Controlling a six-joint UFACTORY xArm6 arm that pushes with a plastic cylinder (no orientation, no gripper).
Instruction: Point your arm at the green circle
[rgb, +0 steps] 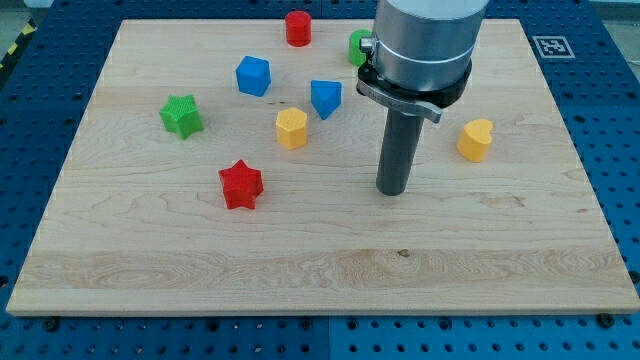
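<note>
**A:** Where's the green circle (356, 46)?

**B:** Upper middle of the frame, near the top edge of the counter (330, 265) — only part of it shows, because the arm's grey body sits in front of it. The red cylinder (298, 27) is just to its left.

**A:** And my tip (392, 191)?

**B:** A little right of the frame's centre, on bare wood. It touches no block. The yellow heart (476, 139) lies to its right, the blue block (325, 97) and the yellow hexagon (291, 128) up and to its left, all apart from it.

**A:** So how does the end effector stand — open, closed, holding?

**B:** Neither; it's a plain dark rod, no jaws to open, and it holds nothing. It only rests its end at counter height.

**A:** Why is everything scattered like this?

**B:** My guess — the blocks are strewn loosely so the rod can slide between them. The blue cube (253, 75), green star (181, 115) and red star (240, 184) sit over in the left half, well clear of the route.

**A:** What's left to do?

**B:** I'd judge the tip is well below the circle, so it would need to travel toward the frame's top and slightly left, passing right of the blue block without nudging it.
</note>
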